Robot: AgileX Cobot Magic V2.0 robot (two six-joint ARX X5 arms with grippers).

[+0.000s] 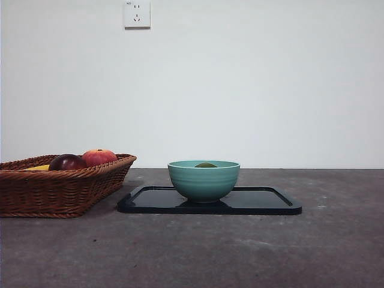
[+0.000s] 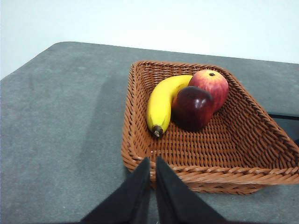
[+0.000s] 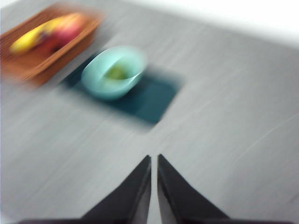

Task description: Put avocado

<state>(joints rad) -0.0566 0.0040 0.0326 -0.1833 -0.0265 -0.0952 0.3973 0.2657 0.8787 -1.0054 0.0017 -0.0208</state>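
The avocado [image 1: 206, 165] lies inside the teal bowl [image 1: 203, 180]; only its dull green top shows above the rim. The blurred right wrist view shows it as a green patch [image 3: 116, 72] in the bowl [image 3: 113, 71]. The bowl stands on a black tray [image 1: 264, 201]. My left gripper [image 2: 152, 163] is shut and empty, in front of the near rim of the wicker basket [image 2: 140, 116]. My right gripper [image 3: 154, 161] is shut and empty, well away from the bowl, over bare table. No gripper shows in the front view.
The wicker basket [image 1: 60, 186] stands left of the tray, holding a banana [image 2: 163, 100], a dark red fruit [image 2: 192, 107] and an orange-red fruit [image 2: 210, 84]. A wall with a socket [image 1: 137, 14] stands behind the table.
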